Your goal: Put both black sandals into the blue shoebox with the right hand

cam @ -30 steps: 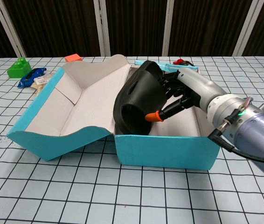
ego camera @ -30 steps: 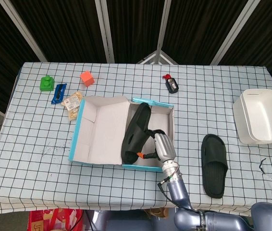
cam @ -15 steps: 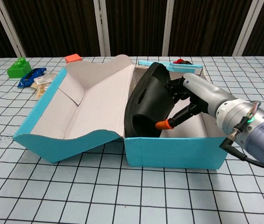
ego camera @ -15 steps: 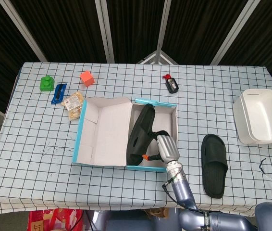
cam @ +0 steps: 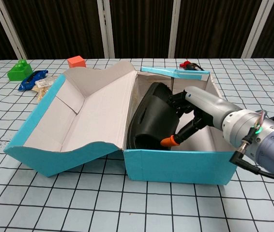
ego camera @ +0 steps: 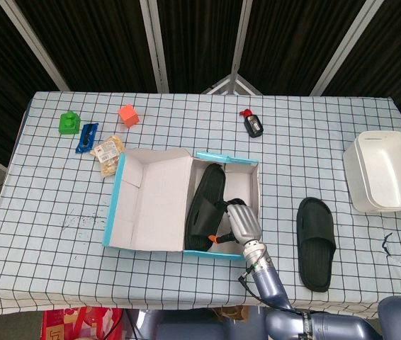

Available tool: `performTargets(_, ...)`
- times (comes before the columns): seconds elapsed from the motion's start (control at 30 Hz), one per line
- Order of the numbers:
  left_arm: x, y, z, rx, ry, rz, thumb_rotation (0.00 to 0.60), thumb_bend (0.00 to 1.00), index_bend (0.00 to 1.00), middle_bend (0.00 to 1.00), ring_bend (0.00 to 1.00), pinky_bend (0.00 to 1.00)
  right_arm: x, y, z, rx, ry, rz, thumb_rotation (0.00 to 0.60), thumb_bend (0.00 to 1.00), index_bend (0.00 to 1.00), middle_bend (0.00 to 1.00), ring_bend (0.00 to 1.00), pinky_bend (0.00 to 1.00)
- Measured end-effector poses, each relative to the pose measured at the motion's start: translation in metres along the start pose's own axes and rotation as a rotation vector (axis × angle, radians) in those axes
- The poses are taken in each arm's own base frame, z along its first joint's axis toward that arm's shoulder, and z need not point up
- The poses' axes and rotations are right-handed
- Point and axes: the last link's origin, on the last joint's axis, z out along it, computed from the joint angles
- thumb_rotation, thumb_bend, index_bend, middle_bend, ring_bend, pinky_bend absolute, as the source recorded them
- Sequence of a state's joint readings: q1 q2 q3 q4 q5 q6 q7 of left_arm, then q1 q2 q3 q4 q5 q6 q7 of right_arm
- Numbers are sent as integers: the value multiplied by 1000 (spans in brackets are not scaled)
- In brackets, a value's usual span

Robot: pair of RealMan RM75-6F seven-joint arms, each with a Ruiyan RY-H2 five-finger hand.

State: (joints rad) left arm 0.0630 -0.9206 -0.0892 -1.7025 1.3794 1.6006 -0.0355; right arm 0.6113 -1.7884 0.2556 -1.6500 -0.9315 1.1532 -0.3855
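Observation:
The blue shoebox (ego camera: pixel 218 253) stands open mid-table, its lid (ego camera: pixel 151 205) folded out to the left. One black sandal (ego camera: pixel 206 207) lies tilted inside the box against the left wall, also seen in the chest view (cam: pixel 151 118). My right hand (ego camera: pixel 240 222) reaches into the box and grips this sandal along its right edge, fingers on top and the orange-tipped thumb below (cam: pixel 191 116). The other black sandal (ego camera: pixel 316 242) lies flat on the checked cloth to the right of the box. My left hand is not in either view.
A white tub (ego camera: pixel 385 170) sits at the right edge. Behind the box lie a small red-and-black object (ego camera: pixel 253 126), an orange cube (ego camera: pixel 128 115), a green block (ego camera: pixel 68 122), a blue item (ego camera: pixel 86 138) and a snack packet (ego camera: pixel 107 151).
The right hand has lowered the sandal a little further into the box, where it still leans against the left wall. The box first slid a little to the right, then back left.

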Motion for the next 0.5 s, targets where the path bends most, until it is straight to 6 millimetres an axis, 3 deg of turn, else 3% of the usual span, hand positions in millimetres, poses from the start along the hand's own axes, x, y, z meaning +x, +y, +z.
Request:
performTargets(0.4, 1, -1, 0, -1, 1, -5, 600, 369, 3, 0, 0, 30, -3, -3, 0, 9, -12, 18, 600, 428, 527, 434, 368, 161)
performTargets(0.5, 1, -1, 0, -1, 0, -4, 600, 370, 3, 0, 0, 30, -2, -4, -1, 14, -18, 19, 600, 428, 451, 351, 316, 133)
